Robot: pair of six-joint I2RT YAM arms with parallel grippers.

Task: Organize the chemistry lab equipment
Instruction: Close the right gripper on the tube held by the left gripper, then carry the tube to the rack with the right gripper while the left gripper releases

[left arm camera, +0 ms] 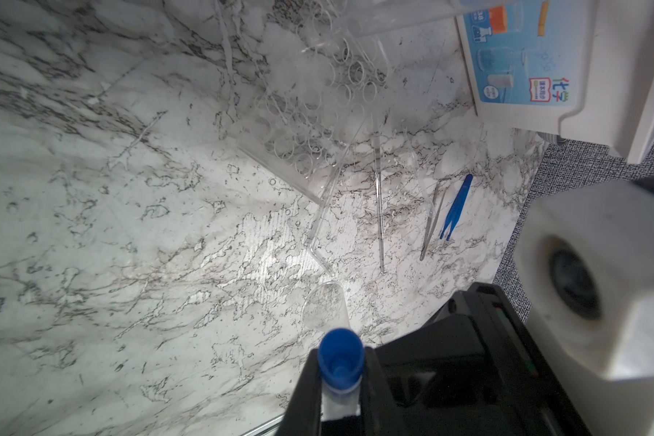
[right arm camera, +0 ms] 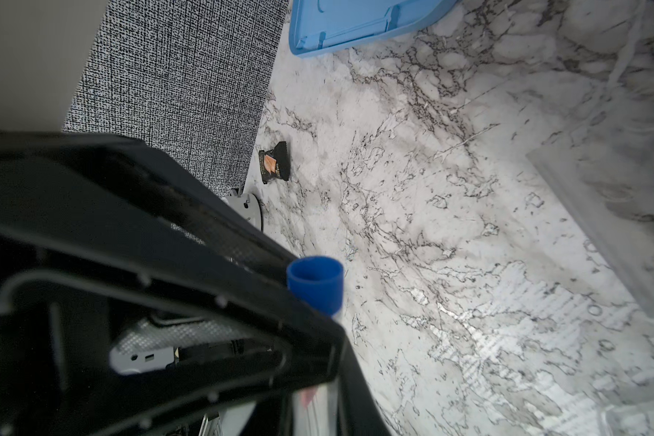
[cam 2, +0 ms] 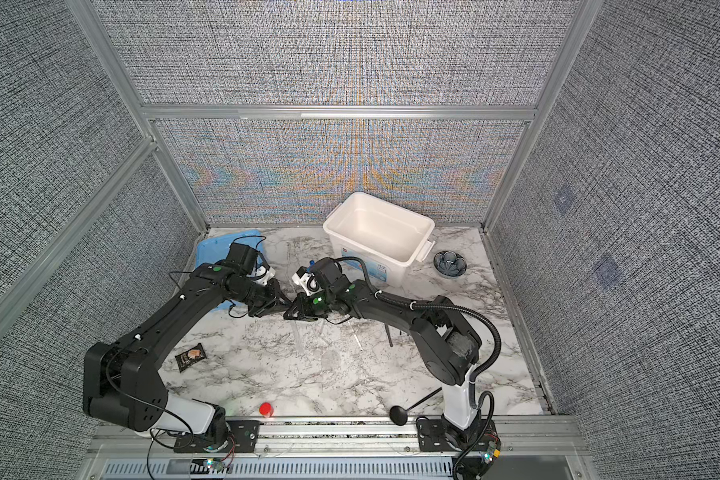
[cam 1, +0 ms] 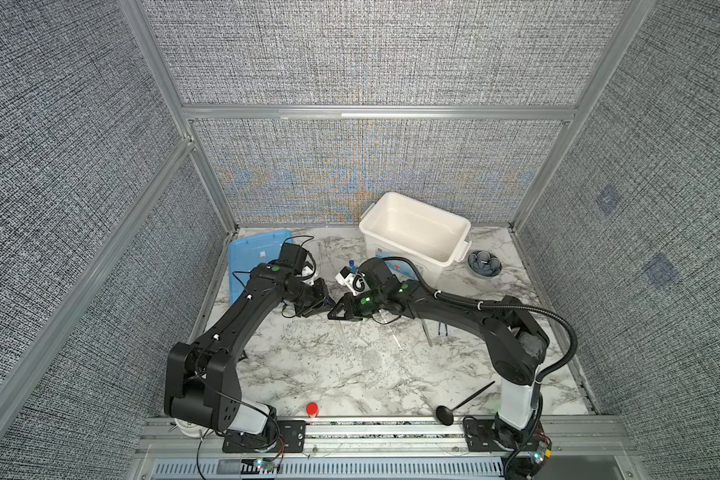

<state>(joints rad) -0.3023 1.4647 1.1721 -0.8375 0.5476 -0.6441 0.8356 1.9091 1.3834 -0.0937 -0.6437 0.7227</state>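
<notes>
- Handover step, I'd say: the blue-capped tube (right arm camera: 315, 281) hangs over the bench (cam 1: 329, 376) middle, clamped between the jaws of the left gripper (left arm camera: 340, 358).
- The right gripper (cam 1: 333, 315) has its jaws around it; whether they grip, I can't tell.
- Next: right must hold firm before left releases.

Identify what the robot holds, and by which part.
The blue-capped tube: left pincer clamps it just below the cap; right pincer flanks its clear body, grip unclear.

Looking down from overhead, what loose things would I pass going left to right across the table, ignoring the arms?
Blue lid → small red-topped object → white tub → grey-blue flower-shaped dish. The black ladle overlaps the tub's span, so it is left out.
</notes>
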